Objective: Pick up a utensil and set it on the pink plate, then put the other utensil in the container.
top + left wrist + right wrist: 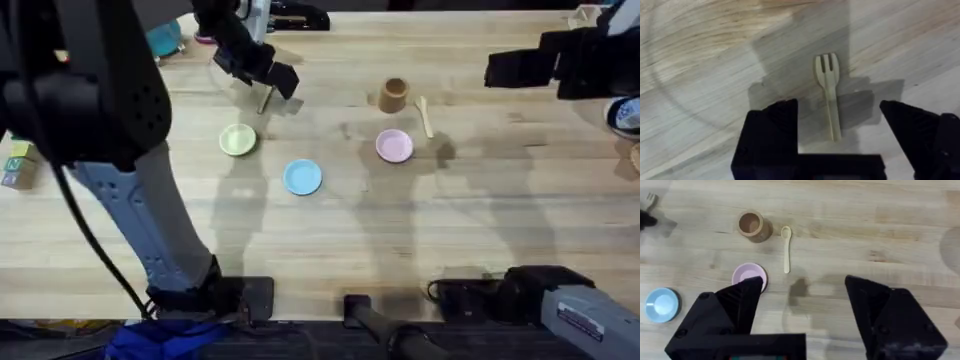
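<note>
The wooden fork [829,92] lies flat on the table between the open fingers of my left gripper [840,125], tines pointing away from it. From above, the left gripper [272,84] hovers at the far left-centre over the fork [266,99]. The pink plate [394,146] sits mid-table with nothing on it. Just behind it stands the brown wooden container [394,95], and the wooden spoon [425,116] lies to its right. My right gripper [805,305] is open and raised, above the near side of the pink plate [750,274], spoon [786,247] and container [751,225].
A pale yellow-green plate [238,140] and a light blue plate [302,177] lie left of the pink one. Small objects sit at the table's far left corner and right edge. The near half of the wooden table [400,240] is bare.
</note>
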